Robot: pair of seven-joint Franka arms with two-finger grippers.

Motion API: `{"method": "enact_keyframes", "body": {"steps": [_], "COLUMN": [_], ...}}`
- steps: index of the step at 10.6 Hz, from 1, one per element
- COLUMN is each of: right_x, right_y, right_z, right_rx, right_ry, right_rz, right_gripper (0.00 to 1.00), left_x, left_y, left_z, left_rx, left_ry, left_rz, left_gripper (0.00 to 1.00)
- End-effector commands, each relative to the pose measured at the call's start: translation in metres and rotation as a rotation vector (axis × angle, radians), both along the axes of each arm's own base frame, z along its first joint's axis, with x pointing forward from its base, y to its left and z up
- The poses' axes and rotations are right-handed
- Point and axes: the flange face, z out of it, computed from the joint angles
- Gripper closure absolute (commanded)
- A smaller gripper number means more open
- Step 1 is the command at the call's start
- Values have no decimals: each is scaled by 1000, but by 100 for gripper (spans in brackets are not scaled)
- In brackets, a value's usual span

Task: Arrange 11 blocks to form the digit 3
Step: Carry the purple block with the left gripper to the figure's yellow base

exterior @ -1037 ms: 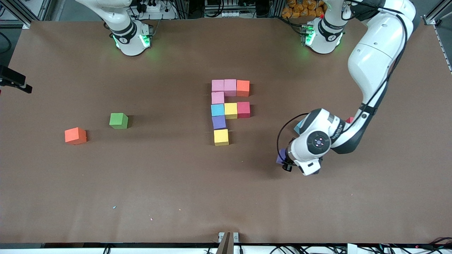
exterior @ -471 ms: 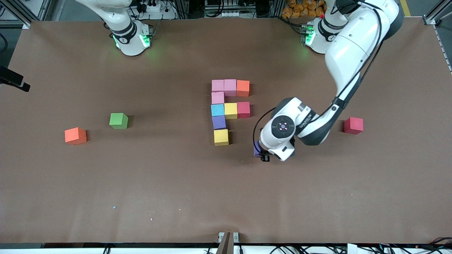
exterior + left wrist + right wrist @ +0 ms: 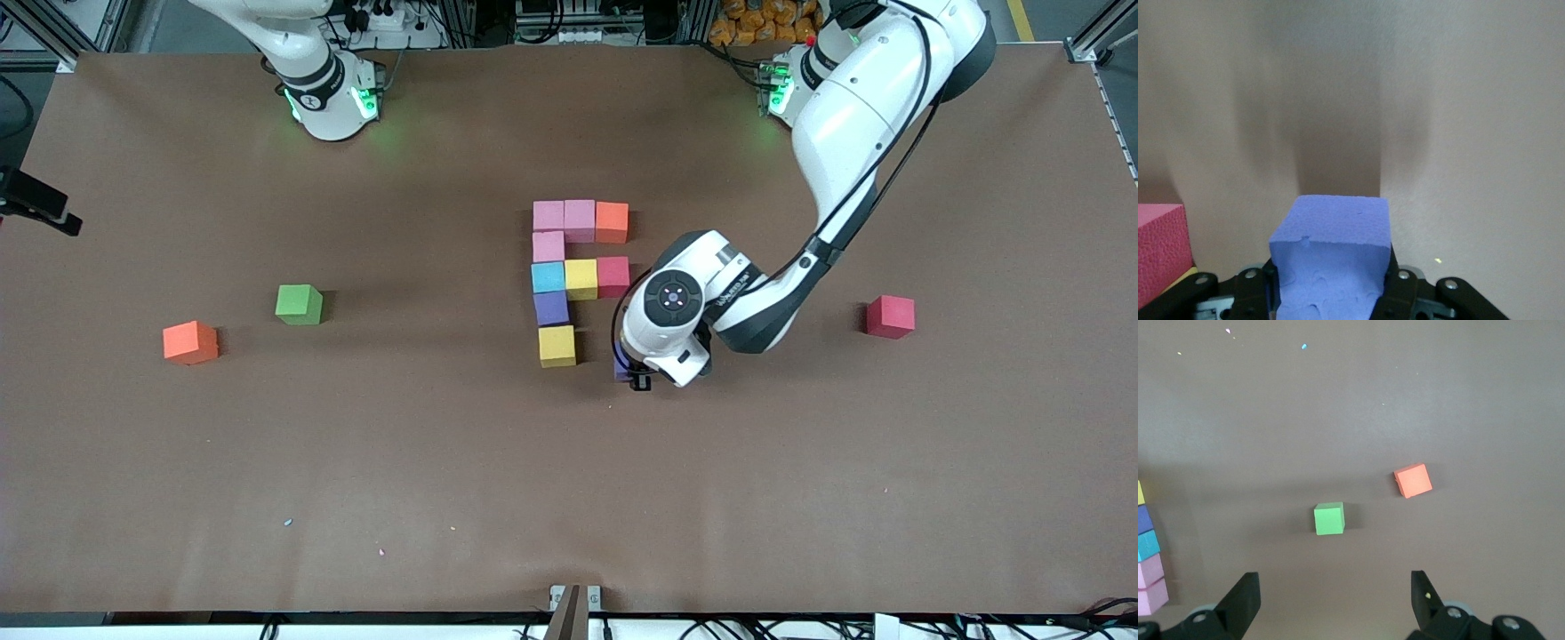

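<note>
The blocks (image 3: 578, 276) laid so far sit together near the middle of the worktop (image 3: 444, 444): a farthest row of two pink cubes and an orange cube (image 3: 612, 221), one pink cube under that row's right-arm end, then a row of light blue, yellow and red, then a purple cube (image 3: 551, 308), and nearest the front camera a single yellow cube (image 3: 556, 345). A second purple cube (image 3: 1331, 257) is clamped between the fingers of the left end effector (image 3: 629, 372), which hangs just over the worktop beside the yellow cube, toward the left arm's end. A lone red cube (image 3: 890, 316) lies well apart toward the left arm's end of the worktop. Toward the right arm's end lie a green cube (image 3: 299, 304) and a loose orange cube (image 3: 189, 342). The right end effector (image 3: 1335, 603) waits high above those two with its fingers spread wide and nothing between them.
</note>
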Motion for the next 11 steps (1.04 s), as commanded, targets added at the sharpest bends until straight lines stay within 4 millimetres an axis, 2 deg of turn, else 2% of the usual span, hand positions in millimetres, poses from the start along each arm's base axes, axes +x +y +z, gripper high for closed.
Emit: {"method": "enact_keyframes", "body": {"steps": [1, 3, 6, 9, 11], "right_x": [10, 16, 18, 19, 21], "right_y": [23, 30, 47, 44, 48], "right_z": [-11, -19, -24, -25, -29], "right_rx": [-18, -10, -4, -4, -2], "right_ry": [8, 15, 21, 22, 31], "right_rz": [-10, 1, 32, 32, 39], "right_gripper": [0, 0, 0, 0, 0], "left_x": [-5, -5, -19, -22, -23], "left_y": [-15, -15, -34, -42, -43], "left_z": [-2, -2, -12, -14, -16], "left_rx": [-22, -27, -33, -34, -34], "left_ry": [-6, -9, -1, -1, 3], "left_rz": [4, 14, -2, 7, 20], "left_gripper": [100, 100, 100, 100, 100]}}
